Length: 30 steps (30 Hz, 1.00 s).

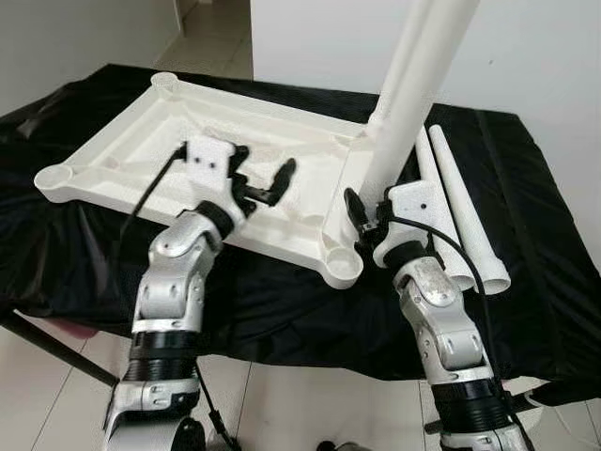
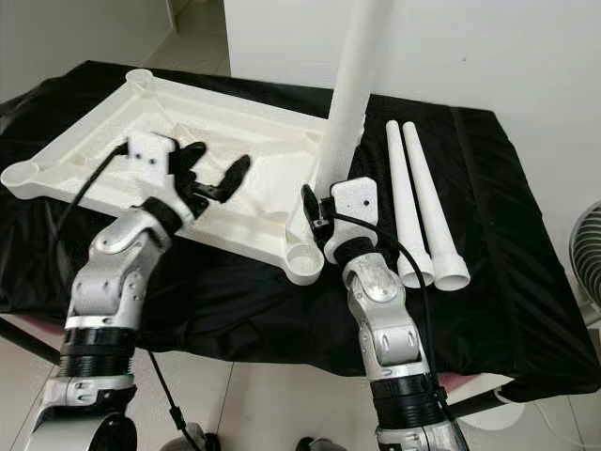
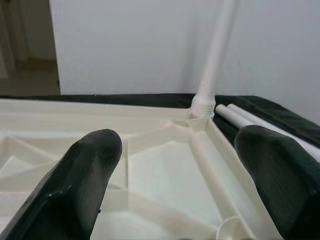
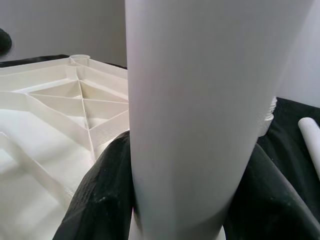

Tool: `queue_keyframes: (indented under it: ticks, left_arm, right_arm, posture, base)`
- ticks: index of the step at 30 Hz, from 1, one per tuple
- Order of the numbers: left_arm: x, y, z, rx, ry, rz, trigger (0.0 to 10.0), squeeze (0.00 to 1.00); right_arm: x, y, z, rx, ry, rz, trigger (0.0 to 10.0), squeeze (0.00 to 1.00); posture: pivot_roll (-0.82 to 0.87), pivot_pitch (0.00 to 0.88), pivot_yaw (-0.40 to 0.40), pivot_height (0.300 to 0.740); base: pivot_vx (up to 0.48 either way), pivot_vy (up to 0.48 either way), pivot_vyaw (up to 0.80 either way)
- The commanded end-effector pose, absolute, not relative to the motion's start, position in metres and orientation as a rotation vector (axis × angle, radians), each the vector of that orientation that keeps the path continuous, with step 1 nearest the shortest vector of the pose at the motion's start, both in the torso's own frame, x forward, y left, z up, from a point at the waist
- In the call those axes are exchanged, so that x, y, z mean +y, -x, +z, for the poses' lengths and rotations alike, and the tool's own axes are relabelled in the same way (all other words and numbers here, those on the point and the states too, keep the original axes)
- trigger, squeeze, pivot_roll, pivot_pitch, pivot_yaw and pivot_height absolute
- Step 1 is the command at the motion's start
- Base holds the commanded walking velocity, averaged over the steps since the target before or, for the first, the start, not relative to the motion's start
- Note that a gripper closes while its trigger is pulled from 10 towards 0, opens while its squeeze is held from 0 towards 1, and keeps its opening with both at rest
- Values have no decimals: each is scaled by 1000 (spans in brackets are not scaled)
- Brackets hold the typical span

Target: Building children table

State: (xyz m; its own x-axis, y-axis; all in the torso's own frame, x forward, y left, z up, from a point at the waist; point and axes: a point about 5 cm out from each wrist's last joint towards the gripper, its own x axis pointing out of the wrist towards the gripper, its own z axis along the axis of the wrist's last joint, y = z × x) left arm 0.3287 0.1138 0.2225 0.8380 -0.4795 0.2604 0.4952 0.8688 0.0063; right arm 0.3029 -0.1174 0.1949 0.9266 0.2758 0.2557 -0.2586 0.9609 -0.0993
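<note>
White upright leg (image 1: pixel 413 89) clamped by right gripper (image 1: pixel 362 211) at tabletop (image 1: pixel 103 155) corner; left gripper (image 1: pixel 268 178) spread, empty.

The upturned white tabletop (image 1: pixel 141 141) looks like moulded plastic, matt to faintly satin, with smooth ribs on its underside, and the upright white tapered leg (image 1: pixel 413 85) and the two loose white tapered legs (image 2: pixel 418 202) beside it share the same smooth, dull plastic finish, the upright one ridged with thread at its base. They rest on a black cloth (image 1: pixel 526 235), soft, creased and unreflective, above a glossy pale tiled floor (image 1: pixel 310 404). The arms are brushed silver metal with white plastic wrist housings, and the left gripper (image 1: pixel 263 178) has black fingers (image 3: pixel 85 175) of smooth matt plastic or rubber.
</note>
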Motion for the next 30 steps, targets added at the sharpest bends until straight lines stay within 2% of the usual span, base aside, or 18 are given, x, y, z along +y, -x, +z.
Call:
queue_keyframes:
  ticks: [1,10,30]
  left_arm:
    - [113,-326,216,-235,46,-507,10000,0]
    - [115,-322,211,-225,26,-451,10000,0]
    - [122,-319,209,-212,-14,-399,10000,0]
  right_arm:
    - [-113,-300,194,-279,60,296,10000,0]
    - [-105,-298,188,-263,44,329,10000,0]
    - [-103,-298,185,-256,44,329,10000,0]
  posture:
    - [123,99,-31,740]
    - [133,91,-39,740]
    - [142,85,-38,740]
  base:
    - [0,0,0]
    - [0,0,0]
    - [0,0,0]
